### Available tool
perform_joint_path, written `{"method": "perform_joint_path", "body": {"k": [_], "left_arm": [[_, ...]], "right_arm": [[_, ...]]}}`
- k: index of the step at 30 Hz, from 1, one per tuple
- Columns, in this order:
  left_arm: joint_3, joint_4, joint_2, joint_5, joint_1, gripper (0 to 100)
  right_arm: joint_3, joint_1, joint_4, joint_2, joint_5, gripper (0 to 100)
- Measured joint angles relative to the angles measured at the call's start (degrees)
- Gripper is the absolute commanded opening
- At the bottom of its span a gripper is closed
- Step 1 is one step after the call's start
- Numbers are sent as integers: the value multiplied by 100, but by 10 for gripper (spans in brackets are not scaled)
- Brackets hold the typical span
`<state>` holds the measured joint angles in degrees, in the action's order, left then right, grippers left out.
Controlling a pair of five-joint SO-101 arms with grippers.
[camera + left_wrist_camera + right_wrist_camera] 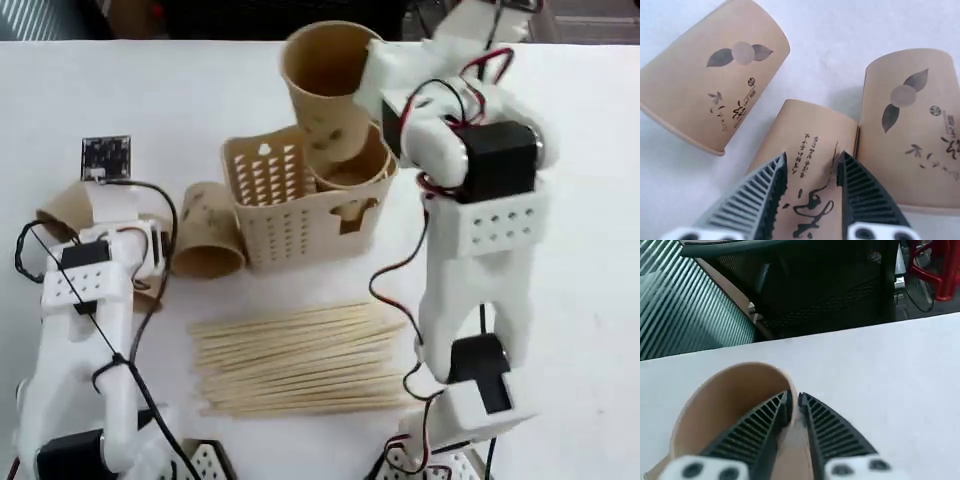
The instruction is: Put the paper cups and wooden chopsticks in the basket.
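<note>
My right gripper (pixel 794 400) is shut on the rim of a brown paper cup (pixel 730 405). In the high view that cup (pixel 325 85) hangs upright and slightly tilted above the beige perforated basket (pixel 290 215), with the right gripper (pixel 368 72) at its rim. Another cup (pixel 352 168) sits inside the basket. My left gripper (pixel 810 160) is open just above the middle cup (pixel 810 150) of three lying on the table, one cup (pixel 715 85) to one side and one (pixel 912 125) to the other. The wooden chopsticks (pixel 300 355) lie in a pile in front of the basket.
A cup (pixel 205 235) lies on its side against the basket's left wall, and another (pixel 62 208) peeks out behind the left arm (pixel 90 280). The small black square at the far left is the left arm's wrist camera. The right arm (pixel 480 230) rises beside the basket.
</note>
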<state>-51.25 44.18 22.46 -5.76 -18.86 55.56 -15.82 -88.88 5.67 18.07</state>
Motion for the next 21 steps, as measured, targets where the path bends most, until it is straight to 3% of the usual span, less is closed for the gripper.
{"method": "perform_joint_path", "body": {"k": [9,21], "left_arm": [[0,0,0,0,0,173],[0,0,0,0,0,173]], "right_arm": [[0,237,141,976,0,17],[-9,545,141,1011,0,17]]}}
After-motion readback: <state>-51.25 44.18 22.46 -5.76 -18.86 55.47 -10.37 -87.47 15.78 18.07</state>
